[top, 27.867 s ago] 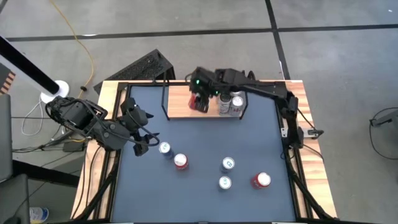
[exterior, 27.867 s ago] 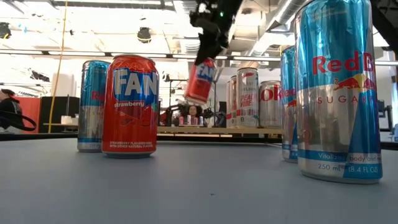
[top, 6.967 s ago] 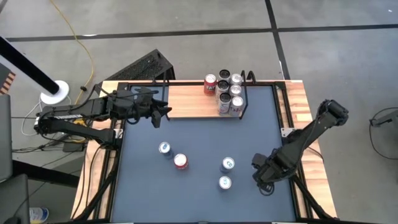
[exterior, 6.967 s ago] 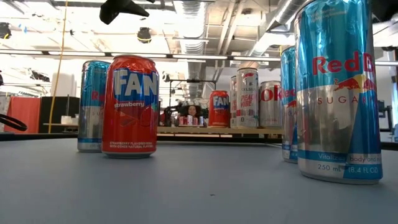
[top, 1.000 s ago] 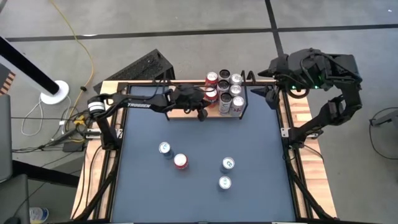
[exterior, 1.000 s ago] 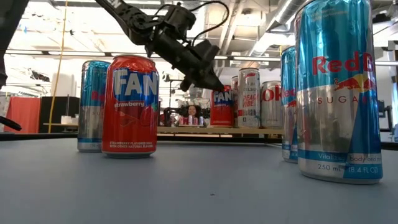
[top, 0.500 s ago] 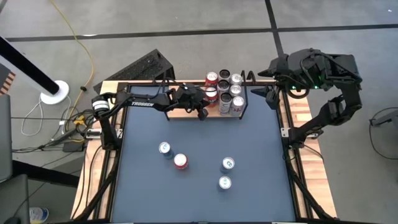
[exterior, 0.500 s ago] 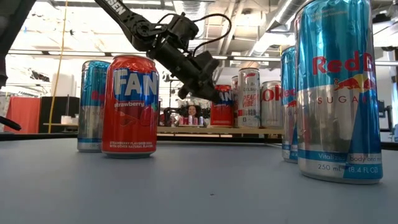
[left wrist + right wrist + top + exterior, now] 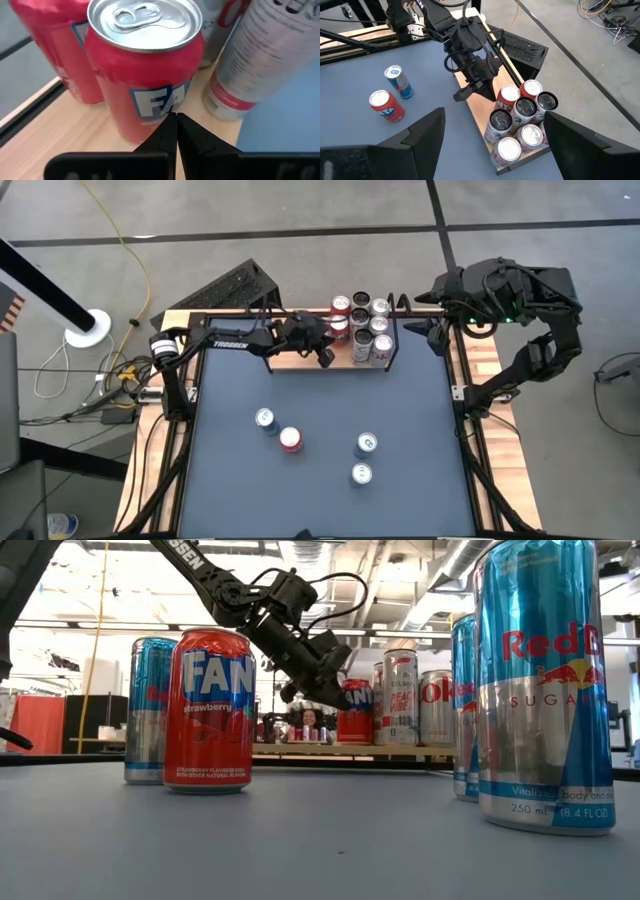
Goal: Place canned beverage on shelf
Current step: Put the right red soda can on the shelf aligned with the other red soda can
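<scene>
Red Fanta can (image 9: pixel 145 65) upright on shelf (image 9: pixel 300 358), closed left hand (image 9: pixel 175 131) touching its side, gripping nothing.

Dark table (image 9: pixel 320 510): four loose cans (image 9: pixel 290 439). Wood shelf (image 9: pixel 300 360): eight cans (image 9: pixel 361 320).
</scene>
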